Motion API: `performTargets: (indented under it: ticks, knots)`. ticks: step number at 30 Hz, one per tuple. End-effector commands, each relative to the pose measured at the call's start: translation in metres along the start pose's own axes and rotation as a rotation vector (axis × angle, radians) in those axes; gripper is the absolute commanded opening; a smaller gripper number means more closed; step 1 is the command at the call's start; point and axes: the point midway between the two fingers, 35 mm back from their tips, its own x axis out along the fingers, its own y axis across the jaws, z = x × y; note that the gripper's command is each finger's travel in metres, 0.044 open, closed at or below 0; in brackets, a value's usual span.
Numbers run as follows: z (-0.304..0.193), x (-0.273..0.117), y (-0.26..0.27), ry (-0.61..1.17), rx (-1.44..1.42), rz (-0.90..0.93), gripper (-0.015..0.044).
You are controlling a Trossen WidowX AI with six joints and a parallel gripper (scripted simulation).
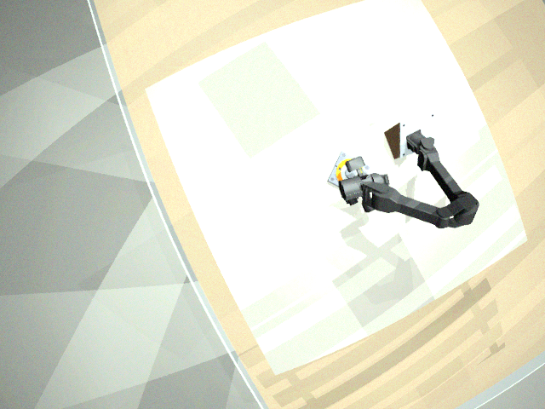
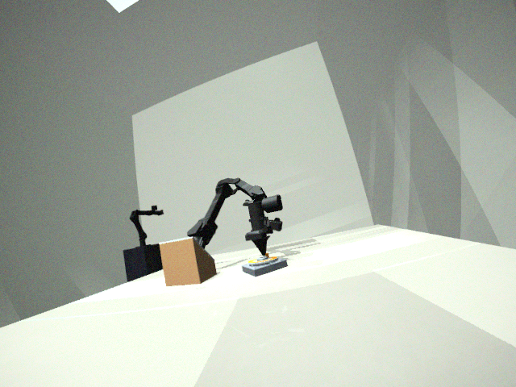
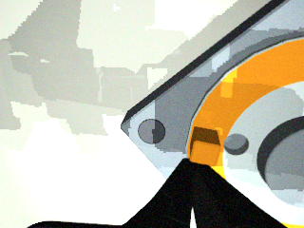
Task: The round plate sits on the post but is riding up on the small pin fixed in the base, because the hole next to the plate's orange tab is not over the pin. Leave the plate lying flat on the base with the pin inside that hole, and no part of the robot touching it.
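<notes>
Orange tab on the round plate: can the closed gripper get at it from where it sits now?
Probably yes. In the wrist view the shut gripper tips sit right against the small orange tab on the orange-rimmed round plate, with nothing between them; the grey base corner lies off to one side.

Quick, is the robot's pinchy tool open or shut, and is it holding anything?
Tool: shut, holding nothing; its closed tip sits right at the orange tab on the round plate.
</notes>
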Motion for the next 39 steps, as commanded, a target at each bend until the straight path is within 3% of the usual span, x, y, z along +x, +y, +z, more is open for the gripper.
performTargets:
  ticks: [1,39]
  knots:
    - [0.008,-0.001,0.002,-0.020,-0.019,0.003,0.0000]
    - [0.025,-0.001,-0.002,-0.020,-0.020,0.003,0.0000]
